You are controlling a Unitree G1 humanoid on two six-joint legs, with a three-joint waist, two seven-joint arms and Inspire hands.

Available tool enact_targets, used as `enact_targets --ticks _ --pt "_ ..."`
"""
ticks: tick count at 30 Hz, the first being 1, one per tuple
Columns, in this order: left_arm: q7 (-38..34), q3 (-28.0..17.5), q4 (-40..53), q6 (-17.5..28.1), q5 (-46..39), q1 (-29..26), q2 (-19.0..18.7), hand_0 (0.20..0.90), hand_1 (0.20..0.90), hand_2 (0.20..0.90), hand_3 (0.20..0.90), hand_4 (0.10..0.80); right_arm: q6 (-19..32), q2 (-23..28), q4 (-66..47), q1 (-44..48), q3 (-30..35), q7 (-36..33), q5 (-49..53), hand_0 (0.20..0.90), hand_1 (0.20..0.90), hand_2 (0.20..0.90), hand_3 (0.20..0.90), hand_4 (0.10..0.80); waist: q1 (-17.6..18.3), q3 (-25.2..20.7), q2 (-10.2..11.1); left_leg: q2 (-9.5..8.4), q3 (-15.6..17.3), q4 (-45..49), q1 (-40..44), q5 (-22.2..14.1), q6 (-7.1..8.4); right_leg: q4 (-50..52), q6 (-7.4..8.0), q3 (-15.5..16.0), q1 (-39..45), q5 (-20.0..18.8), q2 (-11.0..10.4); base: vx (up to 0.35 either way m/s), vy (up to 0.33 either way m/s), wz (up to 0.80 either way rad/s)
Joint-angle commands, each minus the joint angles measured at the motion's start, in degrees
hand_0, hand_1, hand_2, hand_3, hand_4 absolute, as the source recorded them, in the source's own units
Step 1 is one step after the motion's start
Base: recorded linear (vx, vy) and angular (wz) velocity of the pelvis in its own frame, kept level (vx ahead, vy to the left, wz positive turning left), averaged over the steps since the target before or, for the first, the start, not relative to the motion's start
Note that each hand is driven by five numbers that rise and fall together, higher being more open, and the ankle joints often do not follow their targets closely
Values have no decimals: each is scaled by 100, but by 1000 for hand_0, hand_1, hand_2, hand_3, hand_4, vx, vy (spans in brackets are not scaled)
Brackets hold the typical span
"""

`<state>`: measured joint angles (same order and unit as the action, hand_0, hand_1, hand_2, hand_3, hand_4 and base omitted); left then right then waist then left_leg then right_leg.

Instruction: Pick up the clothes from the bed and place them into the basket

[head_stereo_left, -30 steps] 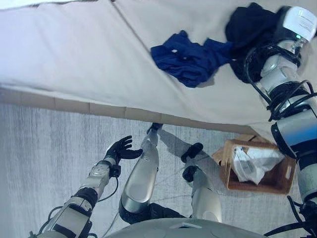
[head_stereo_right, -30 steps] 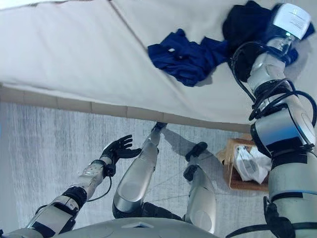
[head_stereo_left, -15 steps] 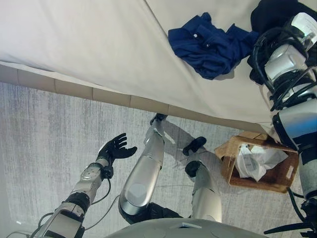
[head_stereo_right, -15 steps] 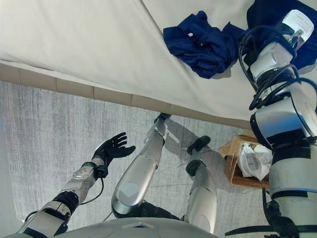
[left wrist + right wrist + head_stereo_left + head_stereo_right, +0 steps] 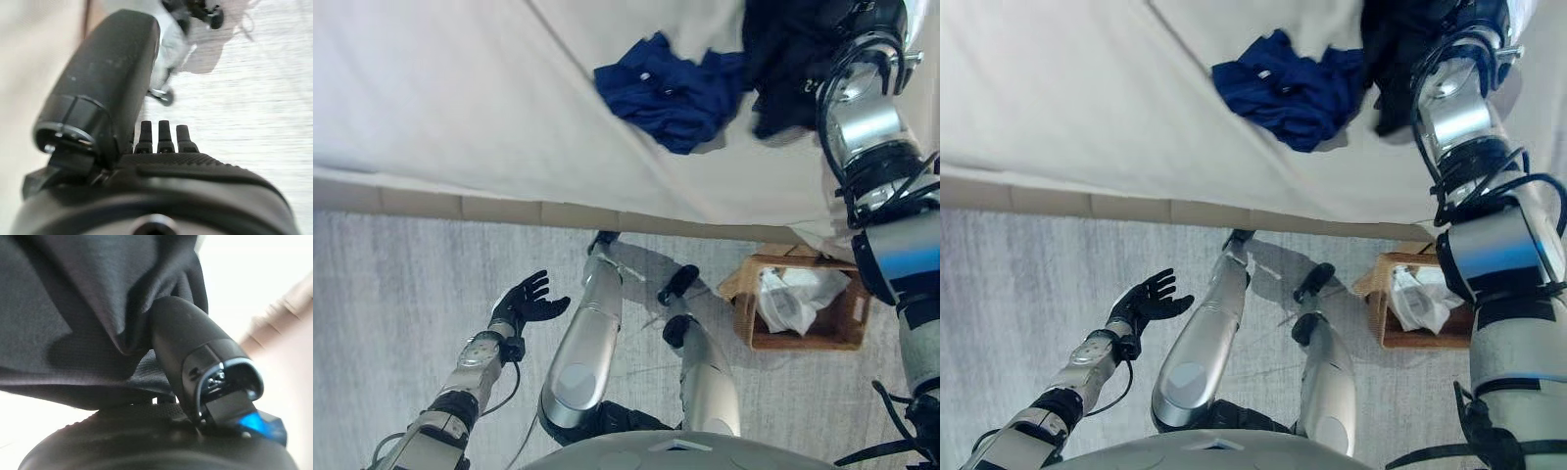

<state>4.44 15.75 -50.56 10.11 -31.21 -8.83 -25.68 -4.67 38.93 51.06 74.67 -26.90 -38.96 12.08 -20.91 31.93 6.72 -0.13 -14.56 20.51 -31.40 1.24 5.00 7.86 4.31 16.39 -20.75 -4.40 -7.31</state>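
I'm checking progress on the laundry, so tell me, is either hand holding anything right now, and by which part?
The right hand pinches a fold of the black garment above the bed. The left hand is open and holds nothing.

Two garments: blue one [image 5: 671, 90] on bed, black one [image 5: 783, 59] in right hand. One basket [image 5: 800, 338].

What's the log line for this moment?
right hand: shut on black garment | left hand: open, idle | blue garment: on bed | basket: on floor

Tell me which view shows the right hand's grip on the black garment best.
The right wrist view: the thumb presses into the black garment. Both eye views show only the garment bunched above the right arm; the left wrist view shows nothing of it.
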Motion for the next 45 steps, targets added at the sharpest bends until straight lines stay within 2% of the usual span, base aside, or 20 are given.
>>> enact_targets --ticks 1,5,8,14,20,23,24,27,28,29,35,38,40,45 --pt "-158 -155 -312 -120 514 480 -80 900 900 900 900 800 481 879 -1124 245 532 -697 -431 300 300 300 200 100 191 -256 270 -180 415 -41 851 -691 -476 329 145 -135 686 258 15 80 -178 -39" --pt "-265 -144 -447 -175 760 575 -59 900 900 900 900 800 643 1251 -2046 -429 1018 -663 -444 300 300 300 200 100 516 -791 349 -12 640 -377 1515 -729 -440 79 53 -316 1204 340 106 101 -151 -26" --pt "-260 -127 -534 -163 927 610 53 900 900 900 900 800 700 1402 -2778 -927 1463 -587 -661 300 300 300 200 100 807 -1206 300 96 866 -866 2049 -603 -397 -136 3 -415 1580 397 185 51 -108 -32" --pt "-285 13 -715 -388 1401 590 490 900 900 900 900 800 872 1636 -3723 -1750 2180 -298 -446 300 300 300 200 100 1433 -1955 19 359 1394 -1754 2810 -234 -238 -453 -80 -786 1957 456 348 8 -48 -44" --pt "-265 123 -993 -502 1507 452 792 900 900 900 900 800 974 1662 -4046 -2384 2585 248 -399 300 300 300 200 100 1842 -2272 -182 565 1788 -2016 3061 -60 -132 -585 -121 -975 2067 471 402 -22 -77 -36" --pt "-176 101 -1170 -594 1693 444 848 900 900 900 900 800 845 1612 -4053 -2915 2718 843 -450 300 300 300 200 100 2065 -2381 -228 627 1943 -1967 3132 -65 -108 -573 -150 -1083 2073 486 416 0 -90 -38" --pt "-168 96 -1185 -603 1706 446 852 900 900 900 900 800 831 1611 -4039 -2974 2723 930 -463 300 300 300 200 100 2086 -2388 -231 631 1956 -1954 3135 -68 -106 -570 -154 -1098 2073 487 417 7 -122 -34" --pt "-71 90 -1205 -661 1848 525 840 900 900 900 900 800 496 1694 -3868 -3732 2710 2038 -446 300 300 300 200 100 2288 -2418 -263 656 2057 -1778 3139 -113 -94 -603 -188 -1282 2090 462 448 13 -115 -26" --pt "-70 95 -1202 -661 1848 529 838 900 900 900 900 800 497 1695 -3871 -3745 2721 2044 -445 300 300 300 200 100 2281 -2419 -262 657 2060 -1773 3141 -117 -94 -605 -189 -1284 2094 462 449 -11 -137 -29" --pt "-6 94 -1176 -655 1928 564 788 900 900 900 900 800 209 1714 -3720 -3981 2651 2674 -410 300 300 300 200 100 2336 -2388 -270 649 2076 -1688 3129 -155 -102 -604 -193 -1345 2079 444 454 -25 -89 -30" --pt "51 249 -1130 -603 1971 410 633 900 900 900 900 800 -333 1649 -2963 -4207 2284 3540 -481 300 300 300 200 100 2465 -2065 -356 654 2082 -1511 3001 -171 -96 -560 -203 -1489 1925 368 450 -96 -103 -21" --pt "83 332 -1083 -593 1979 287 604 900 900 900 900 800 -440 1613 -2580 -4051 2060 3629 -473 300 300 300 200 100 2482 -1908 -408 638 2069 -1455 2891 -168 -85 -549 -195 -1494 1814 336 421 -144 -55 -5" --pt "57 517 -1053 -490 1801 -19 584 900 900 900 900 800 -443 1526 -1913 -3684 1669 3563 -566 300 300 300 200 100 2497 -1581 -519 593 2014 -1331 2596 -151 -75 -467 -202 -1507 1521 307 376 -316 -26 -11" --pt "31 726 -937 -359 1650 -403 594 900 900 900 900 800 -309 1361 -1313 -3312 1202 3373 -582 300 300 300 200 100 2544 -1069 -695 531 1941 -1096 2118 -127 -78 -275 -228 -1540 1026 250 320 -224 -16 -16"
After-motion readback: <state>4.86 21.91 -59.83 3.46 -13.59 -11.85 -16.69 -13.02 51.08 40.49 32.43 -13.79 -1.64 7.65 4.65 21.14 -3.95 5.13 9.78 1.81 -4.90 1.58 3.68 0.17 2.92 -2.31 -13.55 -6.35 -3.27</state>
